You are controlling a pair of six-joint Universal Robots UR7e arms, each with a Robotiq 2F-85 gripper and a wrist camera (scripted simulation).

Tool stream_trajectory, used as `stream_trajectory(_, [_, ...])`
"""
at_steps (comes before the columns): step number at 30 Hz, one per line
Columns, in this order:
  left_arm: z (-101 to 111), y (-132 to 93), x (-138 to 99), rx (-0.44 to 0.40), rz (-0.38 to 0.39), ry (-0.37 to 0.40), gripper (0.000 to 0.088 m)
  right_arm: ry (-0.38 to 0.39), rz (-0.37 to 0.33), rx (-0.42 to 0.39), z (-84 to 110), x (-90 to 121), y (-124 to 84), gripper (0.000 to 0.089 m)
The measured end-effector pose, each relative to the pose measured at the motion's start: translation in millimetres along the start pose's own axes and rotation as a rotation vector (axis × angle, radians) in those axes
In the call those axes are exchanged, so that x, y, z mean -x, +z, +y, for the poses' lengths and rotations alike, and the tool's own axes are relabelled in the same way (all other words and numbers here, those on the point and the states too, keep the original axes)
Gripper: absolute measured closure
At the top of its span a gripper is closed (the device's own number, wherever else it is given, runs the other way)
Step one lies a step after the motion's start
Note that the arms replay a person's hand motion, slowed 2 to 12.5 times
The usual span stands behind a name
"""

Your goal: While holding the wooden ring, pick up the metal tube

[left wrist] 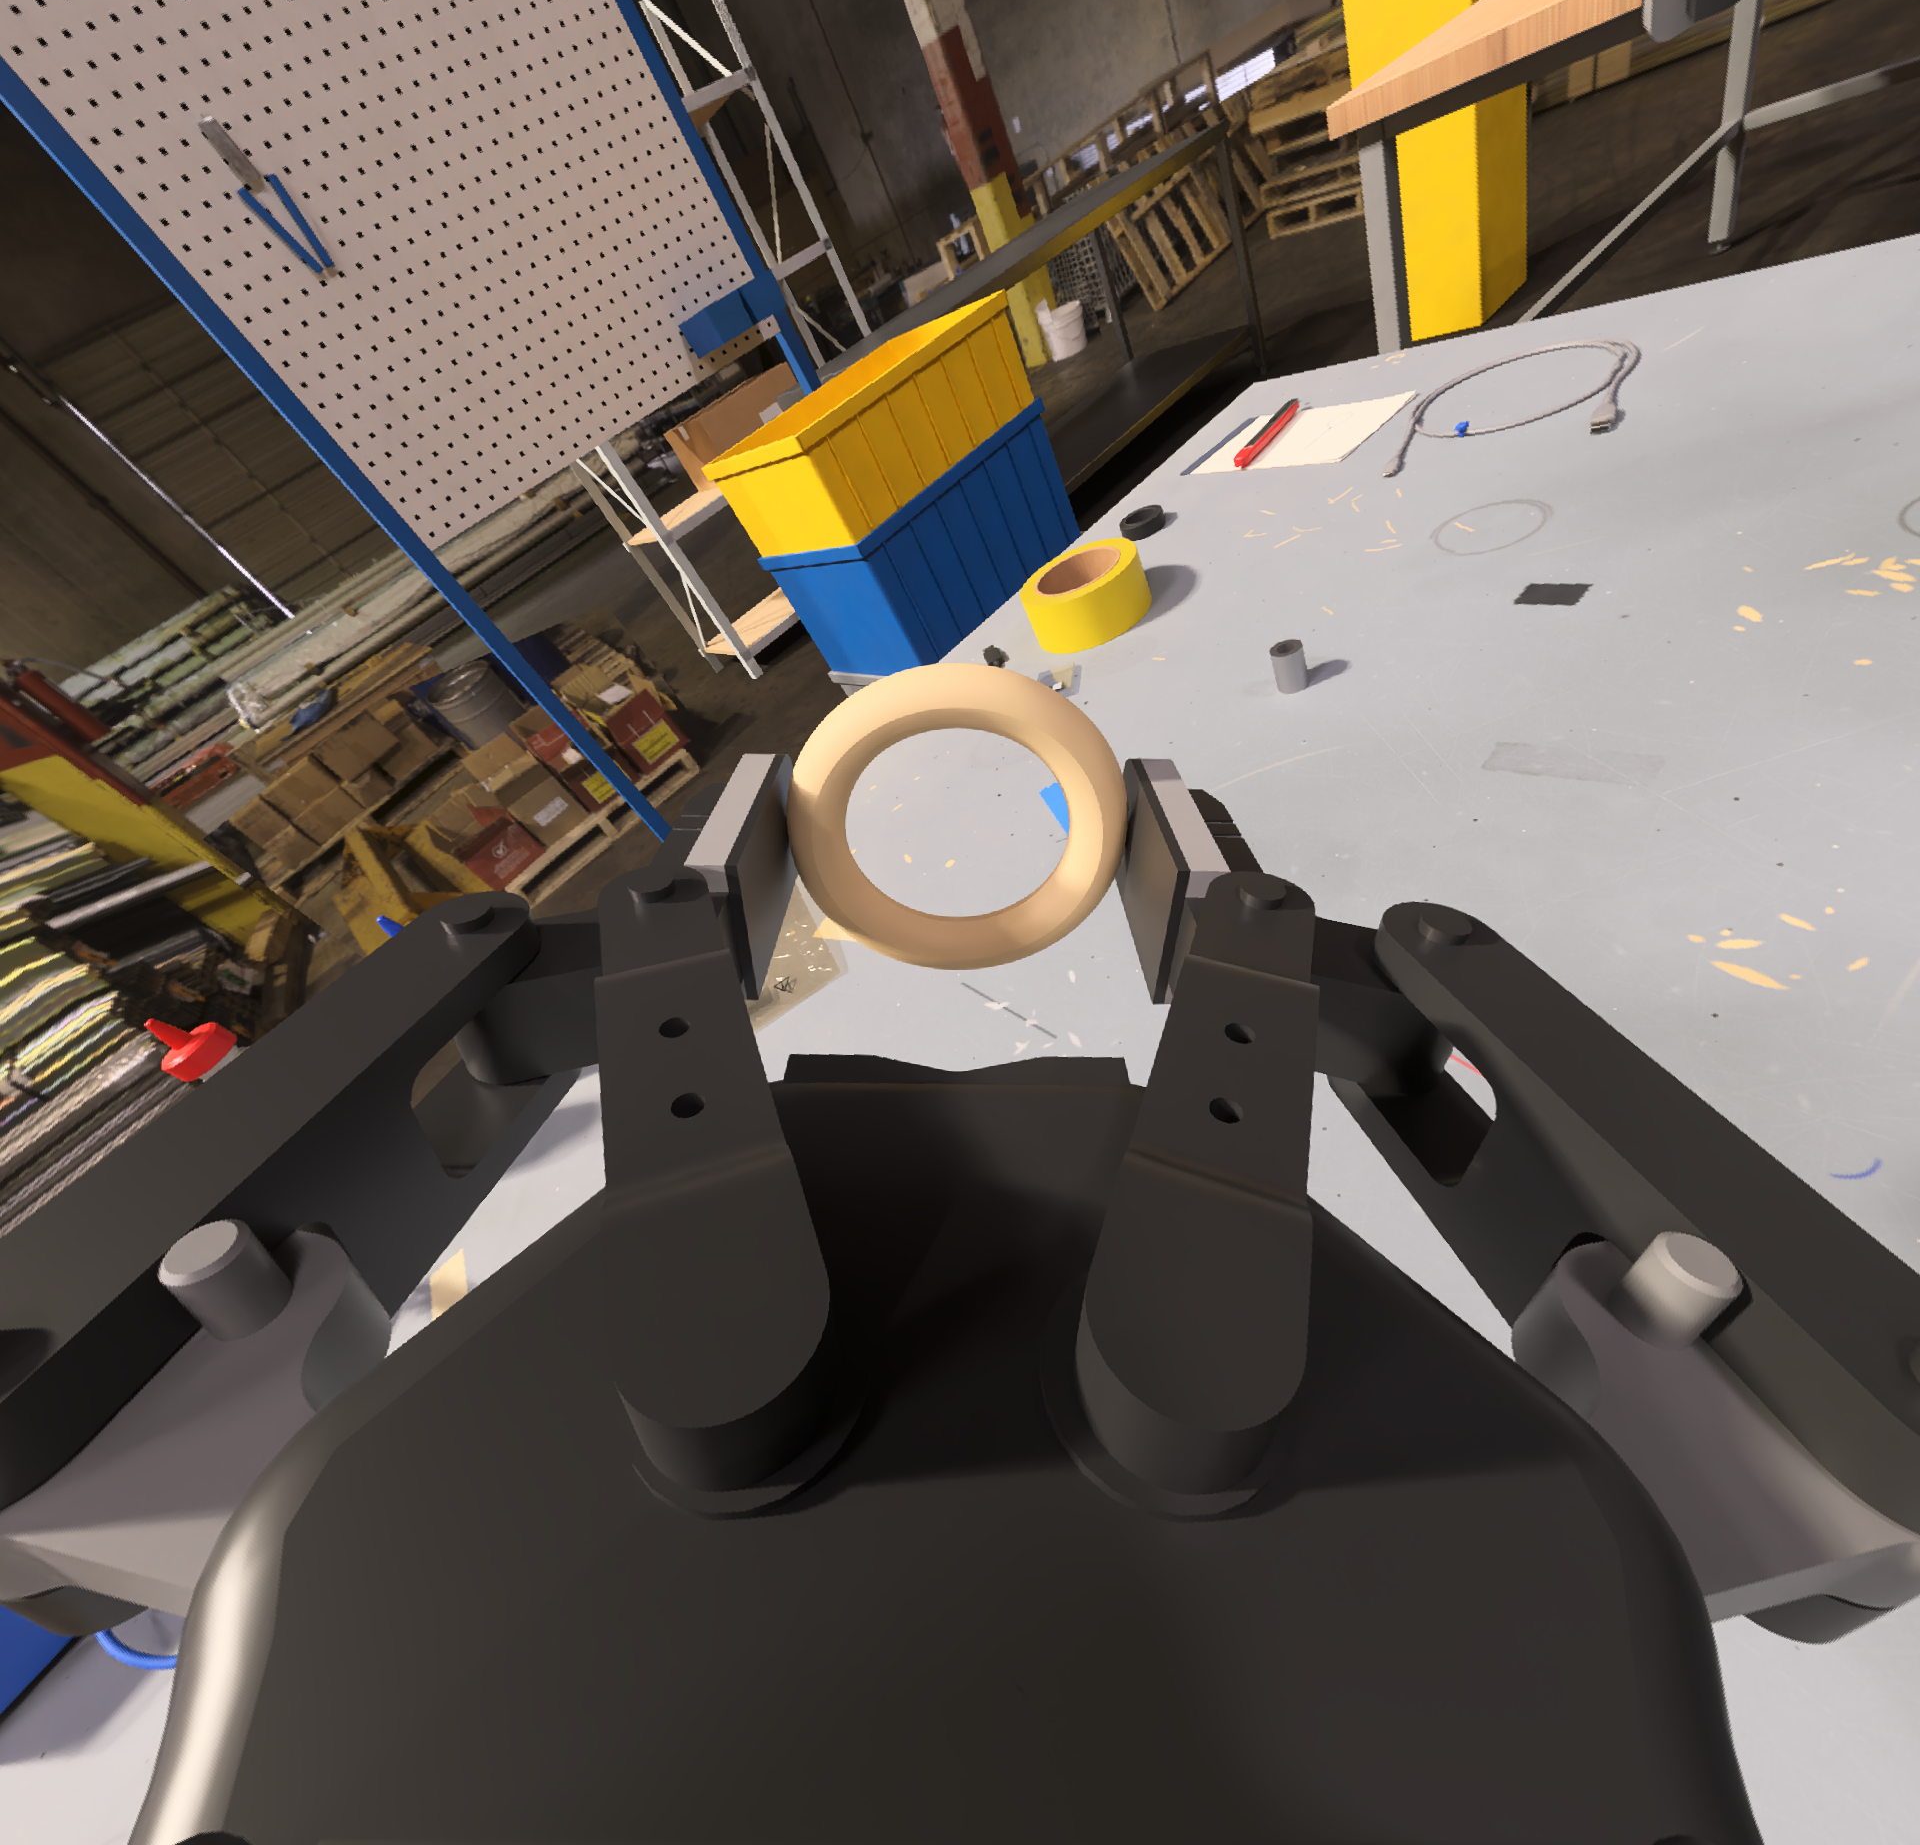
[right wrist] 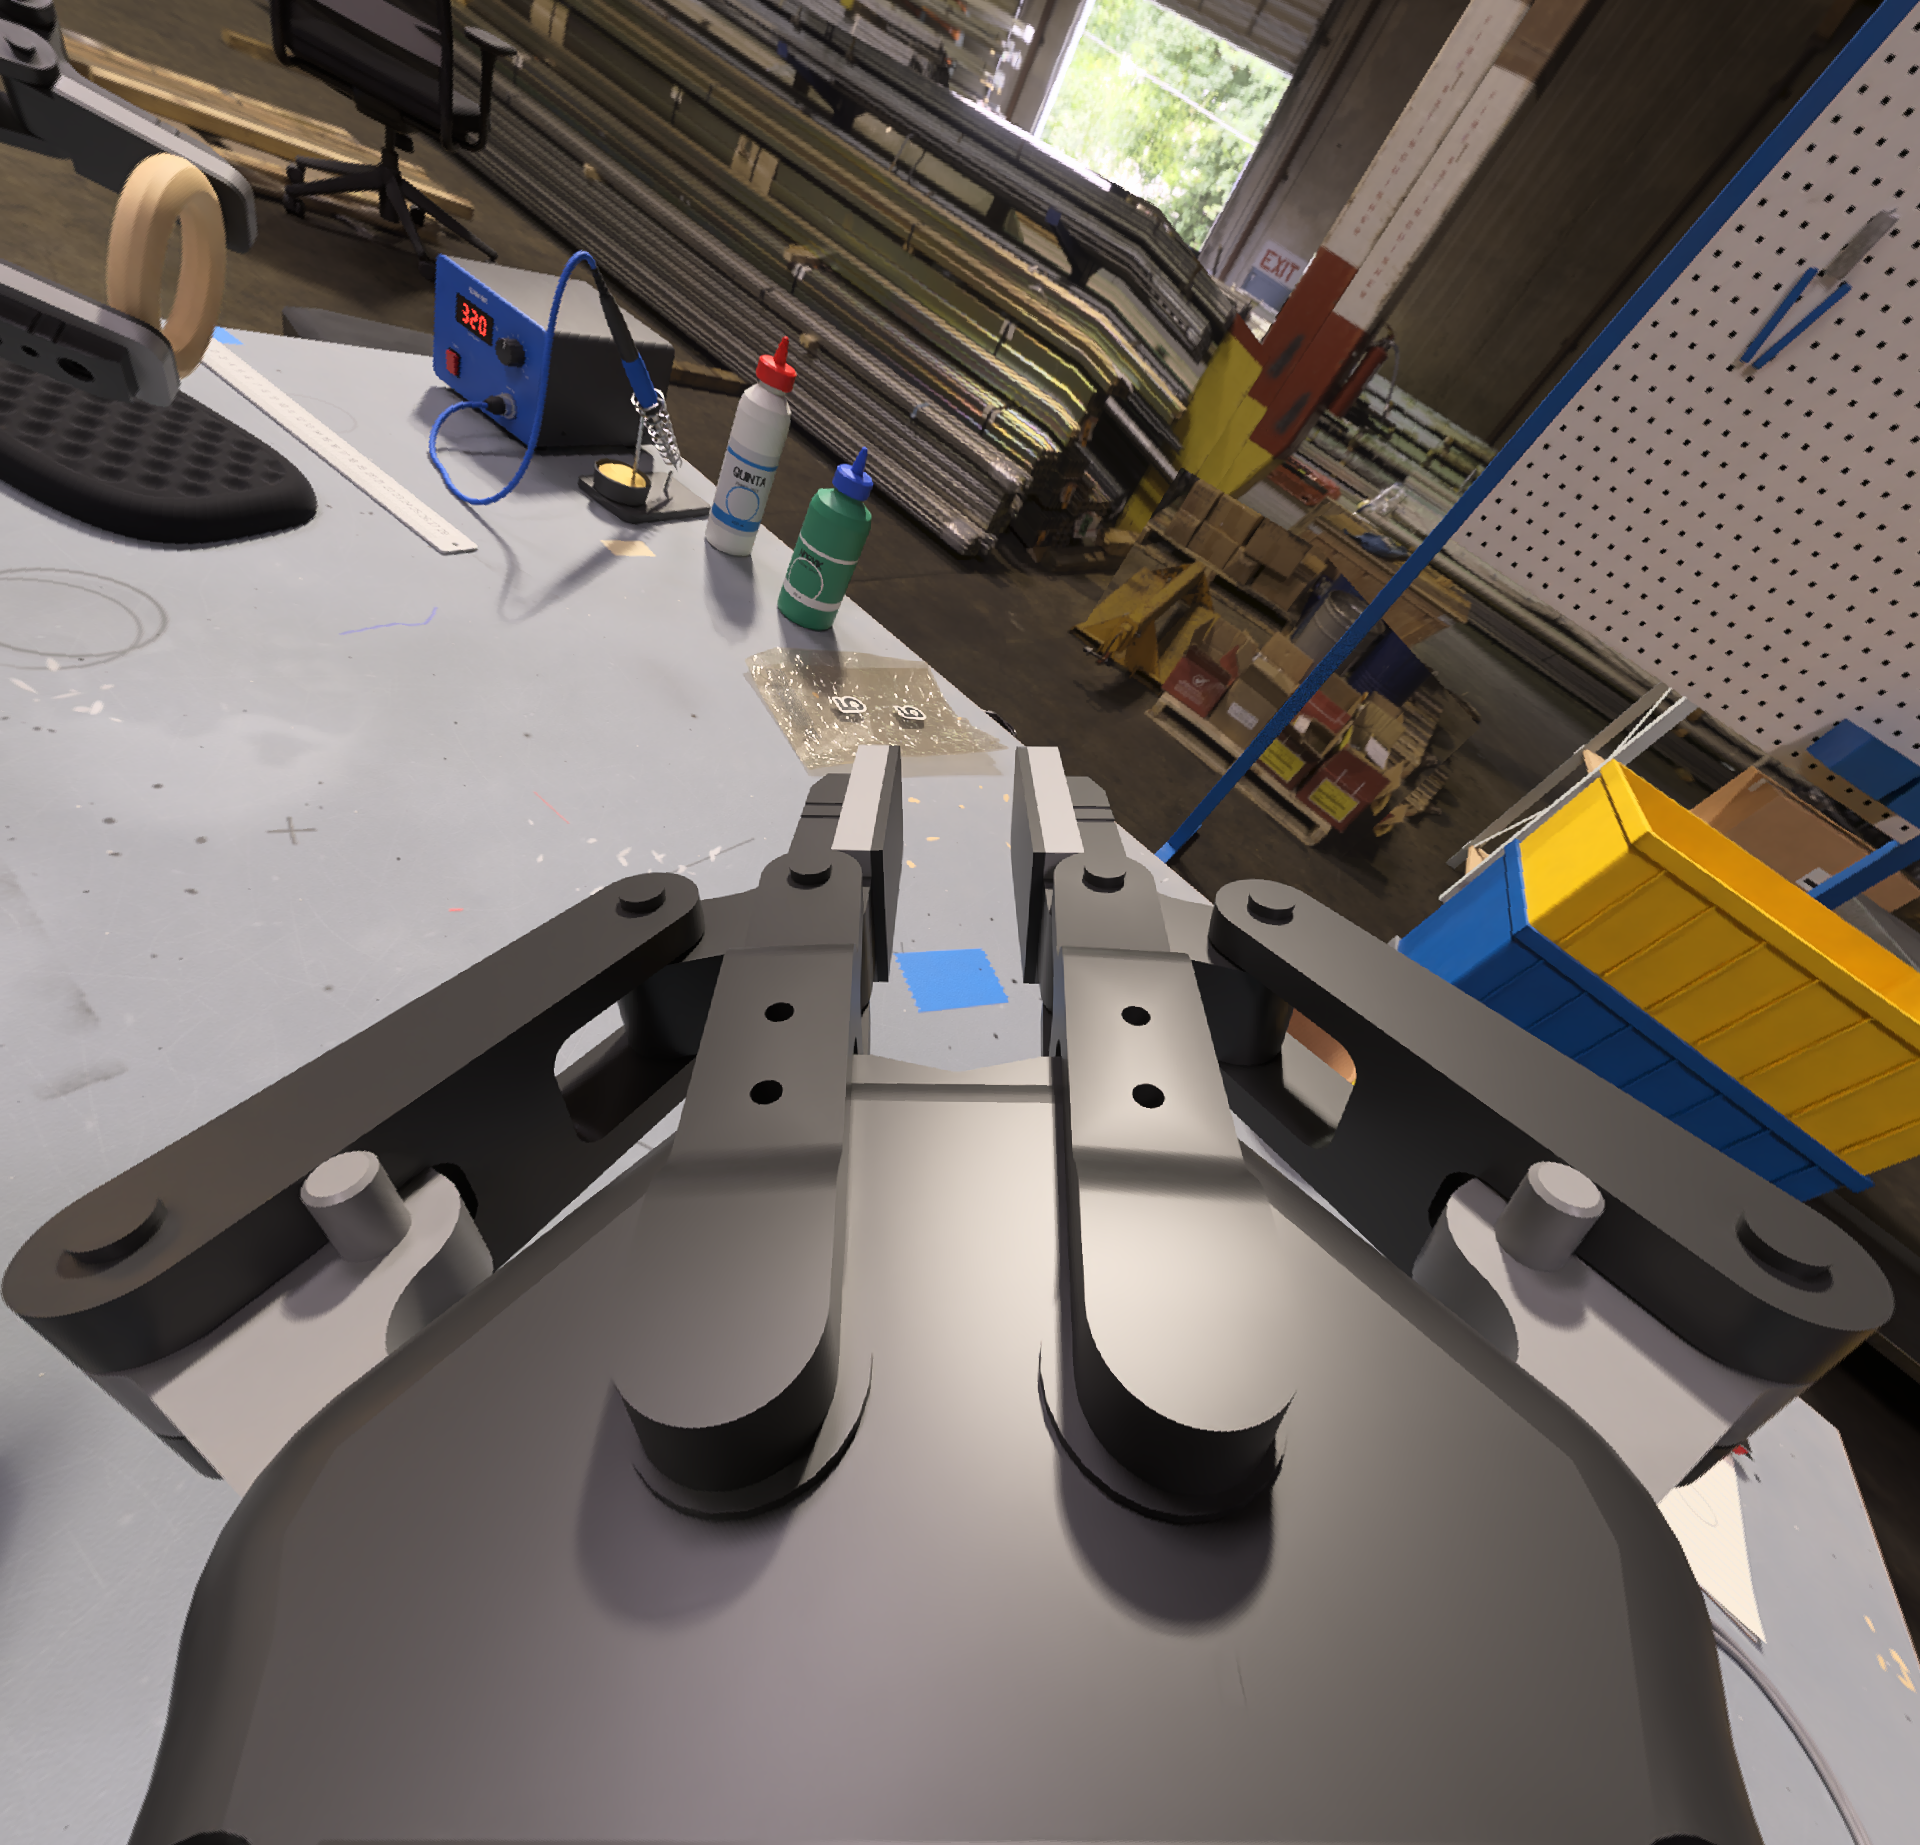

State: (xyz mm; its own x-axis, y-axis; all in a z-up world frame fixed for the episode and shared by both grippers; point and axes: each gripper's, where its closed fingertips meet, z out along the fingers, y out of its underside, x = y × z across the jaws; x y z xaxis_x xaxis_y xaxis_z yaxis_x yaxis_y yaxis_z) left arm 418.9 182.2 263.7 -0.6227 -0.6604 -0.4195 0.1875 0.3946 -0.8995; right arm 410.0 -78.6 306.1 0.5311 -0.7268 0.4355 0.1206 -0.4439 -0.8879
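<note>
My left gripper (left wrist: 956,813) is shut on the wooden ring (left wrist: 951,702), a pale tan ring held by its outer sides above the grey table (left wrist: 1558,860). The ring also shows at the far left of the right wrist view (right wrist: 166,257), in the left gripper's fingers. The metal tube (left wrist: 1288,665), a short grey cylinder, stands upright on the table ahead and to the right of the ring. It is not seen in the right wrist view. My right gripper (right wrist: 951,803) is open with a narrow gap and empty, above the table near a blue tape patch (right wrist: 951,980).
A yellow tape roll (left wrist: 1086,595), a small black ring (left wrist: 1143,522), stacked yellow and blue bins (left wrist: 904,476), a notepad with a red pen (left wrist: 1309,434) and a cable (left wrist: 1517,393) are around. A soldering station (right wrist: 499,341), two bottles (right wrist: 750,465), a plastic bag (right wrist: 862,709) and a ruler (right wrist: 332,445) lie beyond the right gripper.
</note>
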Motion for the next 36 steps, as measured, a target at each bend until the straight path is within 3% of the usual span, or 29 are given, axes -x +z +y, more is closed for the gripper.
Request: stream_trajectory(36, [8,1,13,0.001,-0.012,-0.019,0.0334,0.011,-0.009,0.045,15.2,-3,14,0.0653])
